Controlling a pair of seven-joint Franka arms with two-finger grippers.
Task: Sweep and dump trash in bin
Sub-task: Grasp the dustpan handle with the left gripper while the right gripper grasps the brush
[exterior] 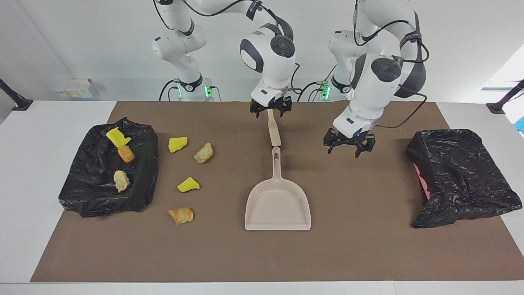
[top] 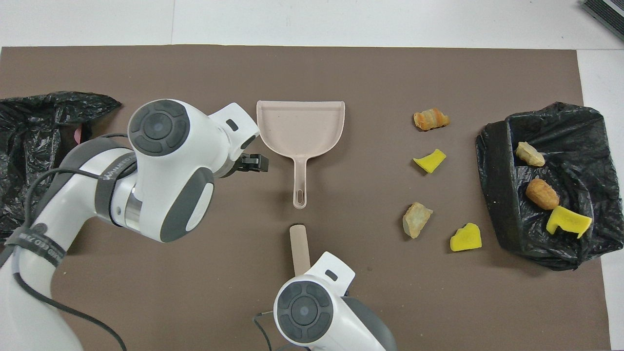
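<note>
A beige dustpan [exterior: 277, 205] [top: 300, 126] lies flat mid-mat, handle toward the robots. A beige stick-like handle [exterior: 274, 132] [top: 299, 246] lies just nearer the robots. My right gripper [exterior: 270, 110] is open, its fingers well above that handle's near end. My left gripper [exterior: 348, 144] [top: 251, 163] is open and empty, above the mat beside the dustpan's handle. Trash lies loose toward the right arm's end: yellow lumps [exterior: 177, 144] [exterior: 188, 184], a tan piece [exterior: 203, 153], an orange piece [exterior: 181, 215]. Three more pieces [exterior: 121, 180] lie on a black bag [exterior: 90, 192].
The black bag [top: 502, 195] with the three pieces sits at the right arm's end of the mat. A second bag-covered container [exterior: 462, 176] [top: 29, 146], pink showing at its side, sits at the left arm's end. White table borders the brown mat [exterior: 368, 246].
</note>
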